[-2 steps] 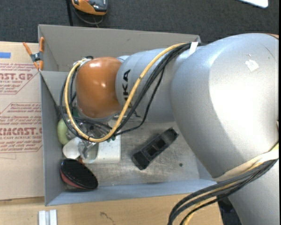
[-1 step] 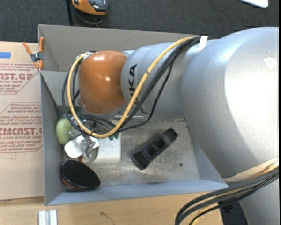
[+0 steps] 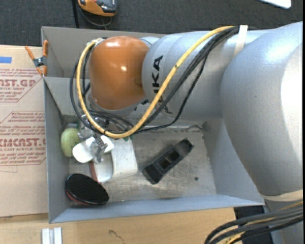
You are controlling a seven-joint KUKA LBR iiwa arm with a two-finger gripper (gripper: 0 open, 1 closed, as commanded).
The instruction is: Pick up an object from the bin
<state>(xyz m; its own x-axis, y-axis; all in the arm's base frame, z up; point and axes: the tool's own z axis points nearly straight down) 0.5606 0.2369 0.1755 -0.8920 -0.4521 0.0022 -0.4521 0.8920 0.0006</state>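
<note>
My gripper (image 3: 97, 147) hangs low over the left part of the bin, under the arm's orange cover. It is right above a cluster of white things: a small white rounded piece (image 3: 82, 154) on its left and a white block (image 3: 123, 159) on its right. A pale green ball (image 3: 68, 141) lies just left of the gripper, against the bin's left wall. Below the gripper, a sliver of something red (image 3: 93, 171) peeks out beside a white piece (image 3: 103, 172).
A black oval disc (image 3: 86, 190) lies in the near left corner. A black oblong block with recesses (image 3: 168, 161) rests aslant in the middle of the floor. The arm covers the far and right parts of the bin.
</note>
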